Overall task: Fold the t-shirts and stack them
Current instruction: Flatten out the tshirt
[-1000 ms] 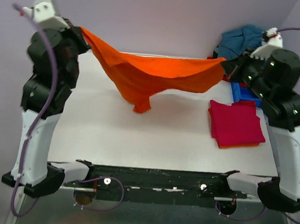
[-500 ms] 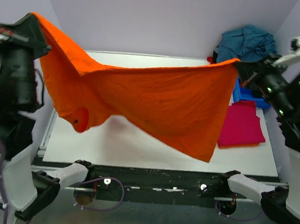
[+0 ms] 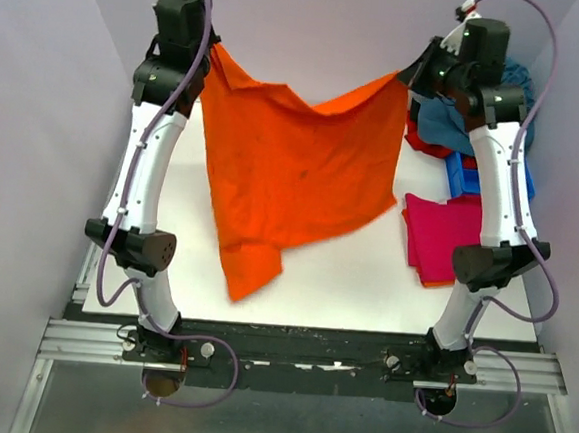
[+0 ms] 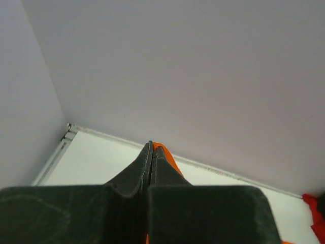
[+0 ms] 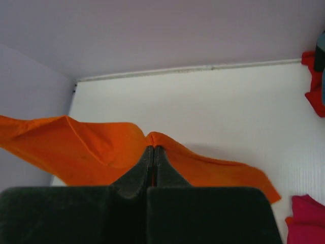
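The orange t-shirt hangs spread out in the air between the two raised arms, held by its two upper corners. Its top edge sags in the middle and its body drapes down towards the white tabletop. A narrower tail of the cloth reaches lowest on the left side (whether that tail touches the surface cannot be told from above). The left claw is clamped on the shirt's left upper corner. In the left wrist view its dark fingers are pressed together, with a sliver of orange showing at their tips. The right claw is pinched tight on the right upper corner. In the right wrist view the fabric peaks where the fingers meet and falls away to both sides below them. Just to the right of the hanging shirt, a magenta-red t-shirt lies folded flat on the tabletop near the right arm, with a thin orange edge showing under its near side. Beyond it, in the far right corner, a teal-blue t-shirt sits crumpled in a heap, with a red cloth bunched against its near edge. A small blue bin stands just beside them, partly hidden by the right arm.
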